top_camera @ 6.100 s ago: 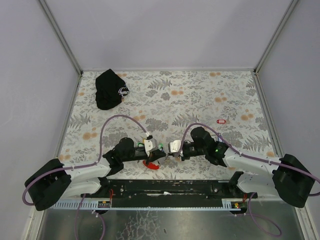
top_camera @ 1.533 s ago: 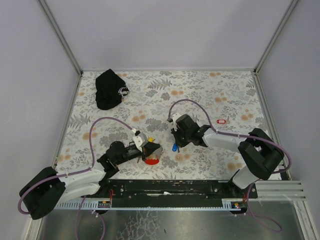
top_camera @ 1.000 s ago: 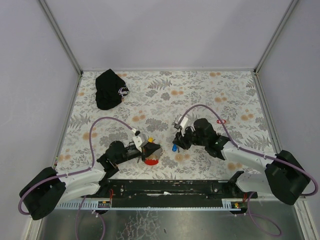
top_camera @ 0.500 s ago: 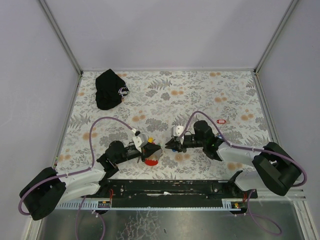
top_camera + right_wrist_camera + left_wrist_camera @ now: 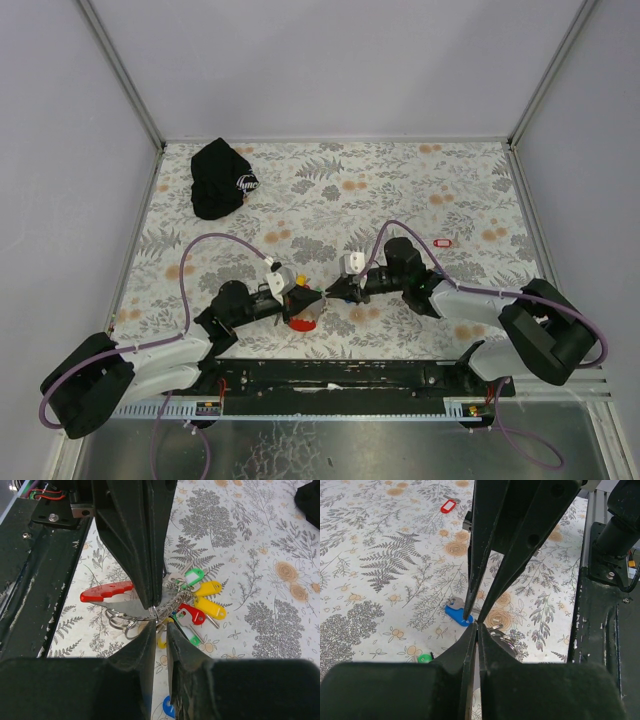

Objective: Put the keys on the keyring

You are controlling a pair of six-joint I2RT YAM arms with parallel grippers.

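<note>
Red, yellow and green tagged keys (image 5: pixel 192 615) lie bunched on the floral table (image 5: pixel 400 190) near its 6 o'clock edge. They touch the keyring (image 5: pixel 121 621), whose wire coils sit just beside a red rounded piece (image 5: pixel 106 591), at their 10 o'clock in the right wrist view. The left gripper (image 5: pixel 477 625) has its fingers clenched on the keyring's thin wire at the edge of the bunch. The right gripper (image 5: pixel 160 626) meets it tip to tip from 3 o'clock, fingers nearly together; whether they grasp anything I cannot tell. A blue key (image 5: pixel 456 614) shows right at those tips, apart from the bunch. A lone red tag (image 5: pixel 444 242) lies at the right gripper's 2 o'clock, and a black cap (image 5: pixel 220 178) at the table's 10 o'clock.
</note>
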